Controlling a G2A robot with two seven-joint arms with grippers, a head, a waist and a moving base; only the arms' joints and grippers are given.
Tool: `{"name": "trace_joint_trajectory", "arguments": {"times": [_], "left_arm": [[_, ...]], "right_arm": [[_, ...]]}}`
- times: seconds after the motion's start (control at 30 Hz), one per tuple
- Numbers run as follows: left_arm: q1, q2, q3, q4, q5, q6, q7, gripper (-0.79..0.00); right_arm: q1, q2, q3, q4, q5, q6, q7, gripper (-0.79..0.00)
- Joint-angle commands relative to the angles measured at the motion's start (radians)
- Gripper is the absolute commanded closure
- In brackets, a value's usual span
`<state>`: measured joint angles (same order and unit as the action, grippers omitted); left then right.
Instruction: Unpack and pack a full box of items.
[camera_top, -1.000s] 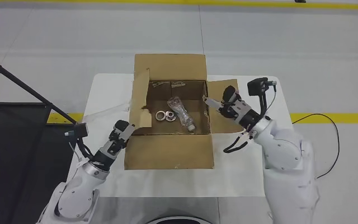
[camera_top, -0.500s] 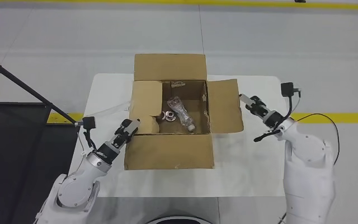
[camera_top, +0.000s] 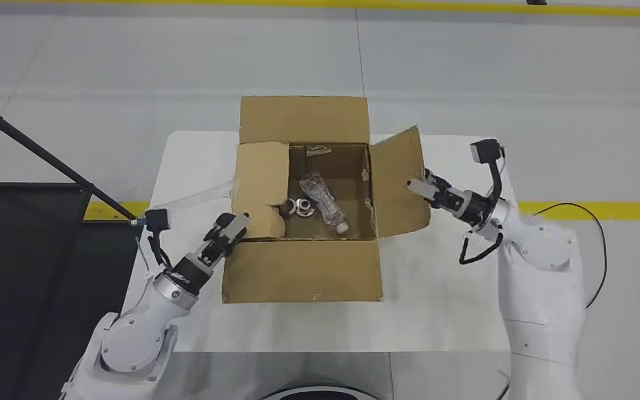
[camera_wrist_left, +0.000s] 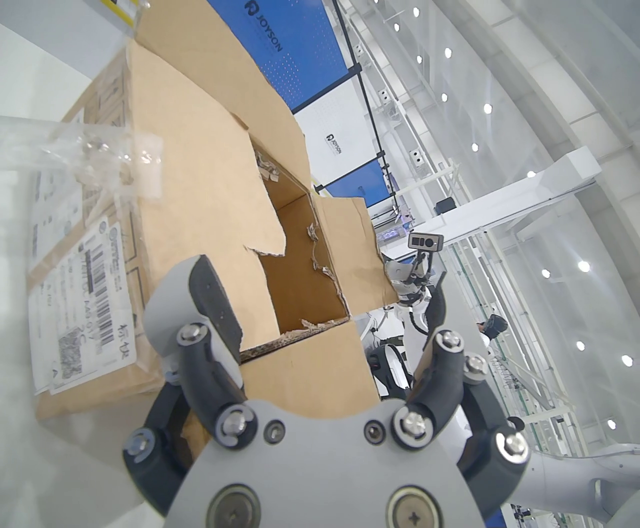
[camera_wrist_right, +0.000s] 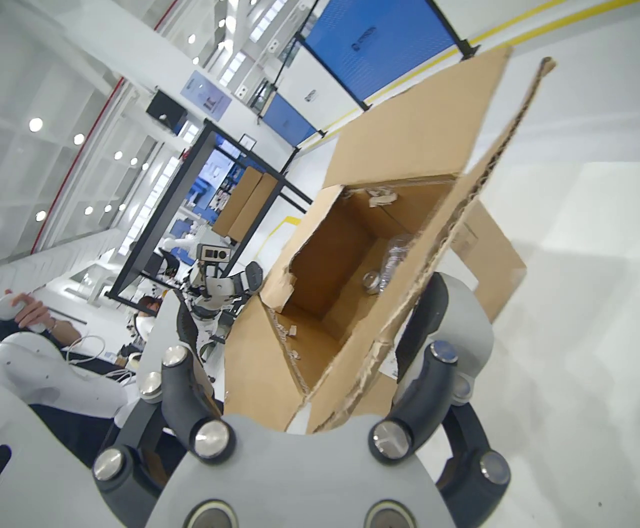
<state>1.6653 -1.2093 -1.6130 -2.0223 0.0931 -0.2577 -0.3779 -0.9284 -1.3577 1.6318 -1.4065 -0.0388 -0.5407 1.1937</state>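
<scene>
An open cardboard box (camera_top: 300, 270) stands in the middle of the white table (camera_top: 440, 300). Inside lie a clear plastic bottle (camera_top: 322, 198) and some metal rings (camera_top: 293, 207); the bottle (camera_wrist_right: 395, 257) also shows in the right wrist view. My left gripper (camera_top: 236, 222) is open at the box's front left corner, beside the left flap (camera_top: 260, 185), which lies folded in over the box. Its fingers (camera_wrist_left: 215, 300) straddle that cardboard corner (camera_wrist_left: 310, 370). My right gripper (camera_top: 415, 186) is open at the outer edge of the raised right flap (camera_top: 398, 190), and the flap's edge (camera_wrist_right: 400, 320) runs between its fingers.
A sheet of clear plastic film (camera_top: 190, 200) lies on the table left of the box, near my left arm. The far flap (camera_top: 305, 118) is spread open away from me. A black pole (camera_top: 50, 165) slants past the table's left side.
The left flap has folded in over the box. My right gripper swung out to the right, then came back to the right flap, which now stands raised instead of lying flat.
</scene>
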Motion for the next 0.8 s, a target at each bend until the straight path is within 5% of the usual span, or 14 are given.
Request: {"name": "trace_joint_trajectory", "arguments": {"times": [0.0, 0.23, 0.5, 0.77], "left_arm": [[0.016, 0.001, -0.016, -0.012, -0.013, -0.013, 0.001, -0.785], [0.105, 0.010, -0.147, -0.046, -0.114, -0.065, -0.036, -0.785], [0.220, 0.026, -0.296, 0.014, -0.270, -0.078, -0.262, -0.785], [0.223, 0.046, -0.270, 0.147, -0.444, 0.005, -0.604, -0.785]], "right_arm": [[0.014, 0.001, -0.028, -0.012, 0.011, -0.003, 0.007, -0.785], [0.073, -0.001, -0.157, -0.063, -0.028, 0.016, -0.038, -0.785], [0.154, -0.009, -0.313, -0.029, -0.109, 0.041, -0.090, -0.785], [0.197, -0.010, -0.392, 0.028, -0.132, 0.040, -0.136, -0.785]]}}
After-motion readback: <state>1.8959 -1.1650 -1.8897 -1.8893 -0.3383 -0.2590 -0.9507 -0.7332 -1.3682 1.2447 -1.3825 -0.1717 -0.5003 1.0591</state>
